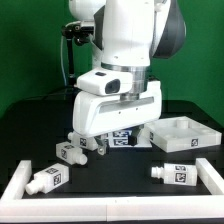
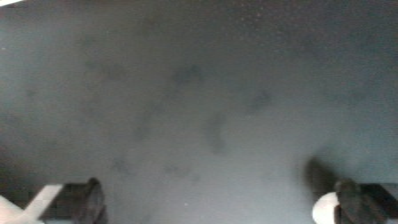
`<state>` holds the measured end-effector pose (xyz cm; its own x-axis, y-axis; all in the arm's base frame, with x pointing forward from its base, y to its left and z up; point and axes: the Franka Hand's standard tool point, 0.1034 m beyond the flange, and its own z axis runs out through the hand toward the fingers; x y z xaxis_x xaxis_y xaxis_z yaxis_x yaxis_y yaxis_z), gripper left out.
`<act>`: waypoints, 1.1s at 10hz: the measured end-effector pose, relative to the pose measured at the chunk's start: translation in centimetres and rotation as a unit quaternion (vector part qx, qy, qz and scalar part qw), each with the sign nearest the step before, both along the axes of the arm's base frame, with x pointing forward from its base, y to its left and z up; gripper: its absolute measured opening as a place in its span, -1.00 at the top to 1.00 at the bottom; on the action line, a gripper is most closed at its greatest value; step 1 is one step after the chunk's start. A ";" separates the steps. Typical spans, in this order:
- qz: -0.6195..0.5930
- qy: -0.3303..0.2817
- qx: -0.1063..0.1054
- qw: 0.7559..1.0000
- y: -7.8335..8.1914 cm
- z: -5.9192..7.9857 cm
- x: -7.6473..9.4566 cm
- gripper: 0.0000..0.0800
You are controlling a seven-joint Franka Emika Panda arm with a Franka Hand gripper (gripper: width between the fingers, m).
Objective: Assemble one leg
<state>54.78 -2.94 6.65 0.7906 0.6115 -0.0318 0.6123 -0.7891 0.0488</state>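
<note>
Several white legs with black-and-white tags lie on the dark table. In the exterior view one leg [image 1: 70, 152] lies just to the left of my gripper [image 1: 93, 146]. Another leg [image 1: 45, 179] lies front left and a third leg [image 1: 172, 174] front right. A fourth tagged leg [image 1: 123, 138] is partly hidden behind the hand. The gripper is low over the table. In the wrist view the gripper [image 2: 214, 205] is open, its dark fingers [image 2: 71, 200] wide apart with only bare table between them. A sliver of white [image 2: 329, 200] shows beside the other finger.
The large white square tray-like part [image 1: 180, 133] with a raised rim stands at the exterior view's right. A white border [image 1: 15, 186] runs along the table's front left and another white border [image 1: 211, 172] along the right. A green backdrop stands behind.
</note>
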 end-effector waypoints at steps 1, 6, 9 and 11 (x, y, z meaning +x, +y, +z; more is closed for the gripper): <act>0.000 0.000 0.000 1.000 0.0 0.0 -0.1 -0.62; 0.066 -0.031 0.004 0.997 11.4 -1.8 4.0 -0.62; 0.061 -0.035 0.005 0.997 11.1 -2.4 3.9 -0.62; 0.061 -0.035 0.005 0.998 11.1 -2.5 3.9 -0.62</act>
